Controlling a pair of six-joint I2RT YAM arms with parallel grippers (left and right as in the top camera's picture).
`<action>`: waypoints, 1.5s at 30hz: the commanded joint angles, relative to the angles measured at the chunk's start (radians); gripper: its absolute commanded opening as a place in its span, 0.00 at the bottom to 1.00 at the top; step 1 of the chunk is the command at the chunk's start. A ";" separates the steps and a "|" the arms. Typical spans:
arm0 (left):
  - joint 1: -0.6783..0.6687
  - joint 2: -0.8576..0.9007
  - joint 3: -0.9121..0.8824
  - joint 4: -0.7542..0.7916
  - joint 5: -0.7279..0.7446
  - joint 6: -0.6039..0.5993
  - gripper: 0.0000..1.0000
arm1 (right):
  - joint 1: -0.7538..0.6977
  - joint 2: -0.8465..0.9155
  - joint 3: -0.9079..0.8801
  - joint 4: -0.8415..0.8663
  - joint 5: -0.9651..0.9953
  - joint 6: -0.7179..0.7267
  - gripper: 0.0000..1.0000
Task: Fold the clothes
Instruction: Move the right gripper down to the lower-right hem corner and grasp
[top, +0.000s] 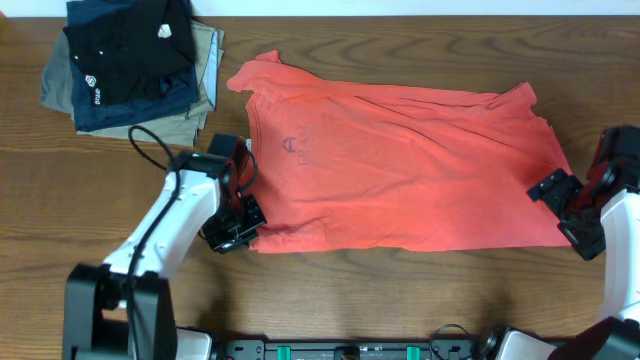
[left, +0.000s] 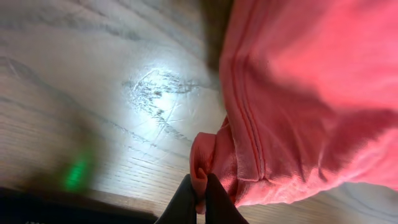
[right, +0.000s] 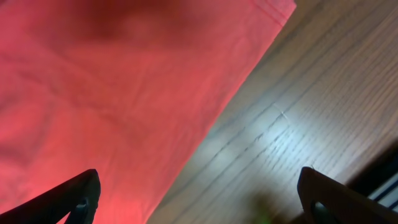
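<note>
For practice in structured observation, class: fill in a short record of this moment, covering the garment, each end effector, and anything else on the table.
Garment: coral-red T-shirt, spread out on the wooden table, not yet folded
Left end effector: shut, pinching a bit of the T-shirt's edge at its near-left corner
Right end effector: open, over the T-shirt's right edge, gripping nothing
Other items: stack of folded garments at the table's far-left corner

T-shirt (right: 112, 93) edge ran diagonally across bench (right: 305, 106); right gripper (right: 199, 186) fingers (right: 74, 199) spread wide above both.
</note>
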 joint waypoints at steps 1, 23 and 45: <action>0.009 -0.018 0.014 -0.008 -0.018 0.033 0.06 | -0.056 0.021 -0.037 0.041 0.014 0.028 0.99; 0.010 -0.043 0.016 -0.049 -0.017 0.053 0.06 | -0.234 0.337 -0.060 0.242 0.010 0.027 0.88; 0.010 -0.196 0.096 -0.251 -0.017 0.097 0.06 | -0.235 0.376 0.026 0.119 0.000 0.027 0.01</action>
